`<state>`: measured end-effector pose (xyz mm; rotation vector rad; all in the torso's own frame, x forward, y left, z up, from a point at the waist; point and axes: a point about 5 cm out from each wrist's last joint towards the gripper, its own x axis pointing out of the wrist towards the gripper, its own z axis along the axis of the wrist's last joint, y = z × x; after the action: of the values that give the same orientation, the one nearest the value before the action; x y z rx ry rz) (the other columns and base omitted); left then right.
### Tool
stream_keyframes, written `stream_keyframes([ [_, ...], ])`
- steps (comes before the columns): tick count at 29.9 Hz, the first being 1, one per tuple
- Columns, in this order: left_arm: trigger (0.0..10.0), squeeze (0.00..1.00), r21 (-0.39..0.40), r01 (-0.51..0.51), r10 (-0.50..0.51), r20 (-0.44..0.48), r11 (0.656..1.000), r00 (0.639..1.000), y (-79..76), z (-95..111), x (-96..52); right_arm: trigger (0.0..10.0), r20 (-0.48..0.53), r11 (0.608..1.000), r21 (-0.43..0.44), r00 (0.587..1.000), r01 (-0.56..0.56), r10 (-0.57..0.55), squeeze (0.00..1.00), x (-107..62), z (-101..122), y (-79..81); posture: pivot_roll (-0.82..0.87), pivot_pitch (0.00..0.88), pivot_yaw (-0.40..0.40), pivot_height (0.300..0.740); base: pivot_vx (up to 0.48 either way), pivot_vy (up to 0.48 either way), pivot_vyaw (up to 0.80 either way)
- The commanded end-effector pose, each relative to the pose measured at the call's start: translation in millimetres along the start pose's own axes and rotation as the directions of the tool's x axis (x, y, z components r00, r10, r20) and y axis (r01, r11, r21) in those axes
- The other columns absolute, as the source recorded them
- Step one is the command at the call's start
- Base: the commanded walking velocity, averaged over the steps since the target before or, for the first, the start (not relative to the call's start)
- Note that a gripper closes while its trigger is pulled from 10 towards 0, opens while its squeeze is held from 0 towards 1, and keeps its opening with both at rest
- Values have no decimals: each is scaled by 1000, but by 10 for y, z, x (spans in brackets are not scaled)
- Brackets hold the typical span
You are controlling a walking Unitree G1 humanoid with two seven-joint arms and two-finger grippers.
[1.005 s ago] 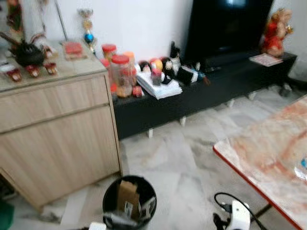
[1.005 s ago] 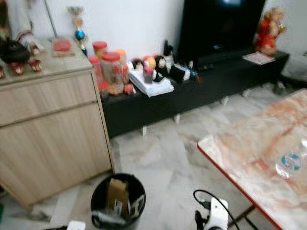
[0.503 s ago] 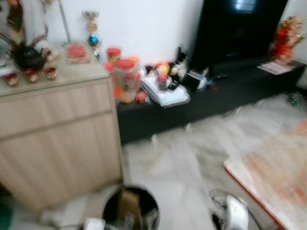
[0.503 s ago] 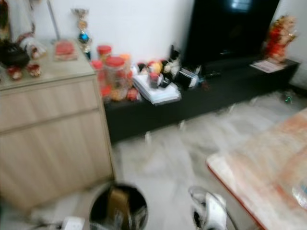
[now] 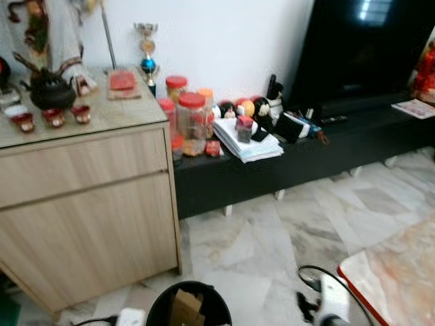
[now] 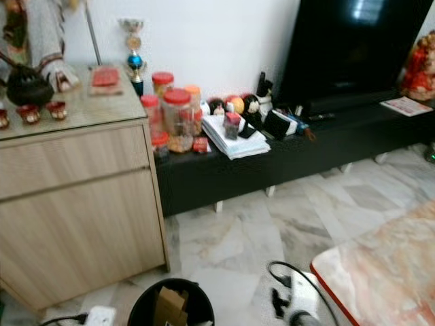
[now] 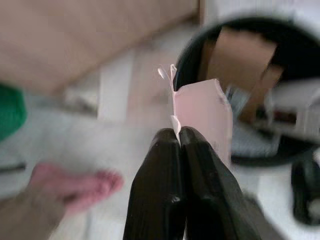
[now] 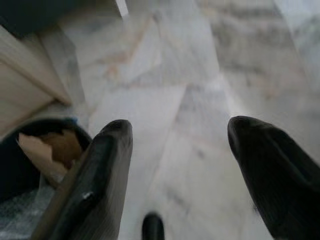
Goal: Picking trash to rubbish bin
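Pale pink scrap of trash (image 7: 202,112), pinched at its lower edge between the closed fingers of my left gripper (image 7: 179,137); the scrap stands up from the fingertips, held over the floor with its upper edge overlapping the near rim of the black rubbish bin (image 7: 295,47). I see brown cardboard (image 7: 240,55) and other litter already inside the bin. A person's bare foot (image 7: 75,187) rests on the floor beside the left gripper.

My right gripper (image 8: 180,135) hangs over the marble floor (image 8: 200,75), its two fingers spread wide with nothing between them; the bin's rim and cardboard lie just to one side of it.

From the head views, the bin (image 5: 189,309) sits on the floor in front of a light wooden cabinet (image 5: 88,217), whose top carries a dark teapot (image 5: 49,88) and small red cups (image 5: 53,117). Beside the cabinet runs a low black TV bench (image 5: 306,156) bearing red-lidded jars (image 5: 192,122), a stack of papers (image 5: 250,144) and a television (image 5: 370,47). A red-edged marble table (image 5: 401,285) occupies the robot's right.
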<state>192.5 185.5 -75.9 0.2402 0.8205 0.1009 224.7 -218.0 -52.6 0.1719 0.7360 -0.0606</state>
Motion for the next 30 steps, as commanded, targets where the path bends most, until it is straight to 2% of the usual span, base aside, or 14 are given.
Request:
stream_keyframes([
  [1,10000,0,-1,-38,38,45,999,998,114,96,28,10000,36,997,-34,997,-73,75,0,54,142,141,11,9,-84,740,0,0,0],
  [3,10000,0,-15,-54,55,87,998,995,142,213,51,10000,27,991,-90,994,-102,105,0,70,190,179,11,9,-84,740,0,0,0],
  [5,10000,0,-60,-57,67,186,997,980,176,489,89,10000,8,974,-166,987,-154,157,0,95,282,237,11,21,-92,740,0,0,0],
  [7,10000,0,-77,-43,60,233,996,971,173,620,99,10000,27,966,-172,980,-191,199,0,105,351,277,11,21,-92,740,0,0,0],
  [9,10000,0,-90,24,7,328,996,945,117,896,106,10000,25,936,-243,963,-253,267,0,125,470,367,10,27,-92,740,0,0,0],
  [12,10000,0,-98,53,-14,361,994,933,82,997,102,10000,14,921,-263,954,-286,300,0,133,512,414,3,31,-91,740,0,0,0],
  [15,10000,0,-132,134,-69,411,982,909,-10,1155,89,10000,2,888,-309,934,-340,358,0,145,598,518,-5,36,-92,740,0,0,0],
  [16,10000,0,-134,178,-106,426,975,899,-73,1216,82,10000,10,864,-343,919,-368,395,0,147,651,594,-5,36,-92,740,0,0,0],
  [21,10000,0,-130,289,-205,443,948,873,-252,1338,59,10000,22,833,-373,893,-409,449,0,149,736,720,-14,45,-92,740,0,0,0],
  [24,10000,0,-142,326,-235,442,934,866,-304,1346,53,10000,29,820,-383,882,-426,471,0,147,773,775,-14,45,-92,740,0,0,0],
  [30,10000,0,-164,367,-278,399,916,874,-351,1212,58,10000,20,810,-391,876,-436,481,0,146,776,798,-18,48,-90,740,0,0,0],
])
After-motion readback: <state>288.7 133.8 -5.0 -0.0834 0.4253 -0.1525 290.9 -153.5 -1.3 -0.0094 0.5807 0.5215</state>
